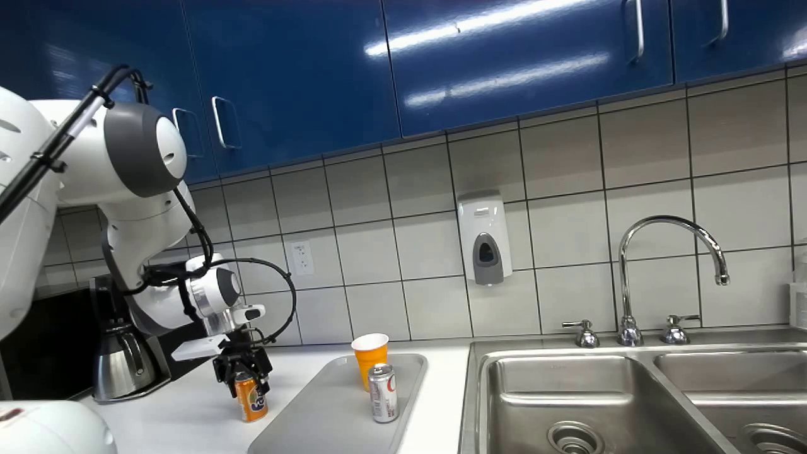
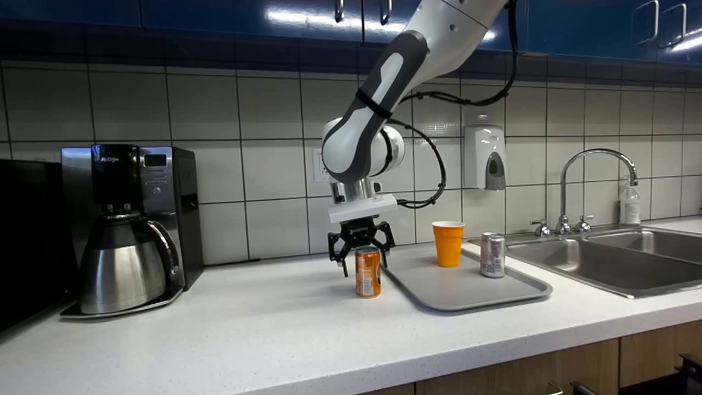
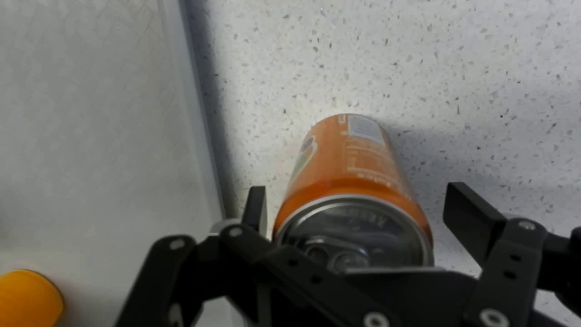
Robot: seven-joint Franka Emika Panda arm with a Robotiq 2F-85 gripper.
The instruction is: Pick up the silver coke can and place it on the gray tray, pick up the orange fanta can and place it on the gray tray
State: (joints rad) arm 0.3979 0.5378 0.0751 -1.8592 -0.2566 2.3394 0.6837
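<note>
See wide-spread end effector [image 2: 365, 268] astride orange fanta can [image 2: 368, 275], upright on bench [image 2: 219, 340]; could tip it by closing off-centre. Then gray tray [image 2: 452, 288] beside; might clip rim [image 3: 188, 104] if lifting too little. Farther right, on tray, silver coke can [image 2: 493, 258]; could topple if bumped.

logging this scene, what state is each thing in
Orange fanta can: upright on the counter
Gripper: open, straddling that can
Gray tray: lying flat
Silver coke can: upright on the tray
Orange cup: upright on the tray
Faucet: no water flowing
Carafe: upright
Blue cabinets: shut
</note>
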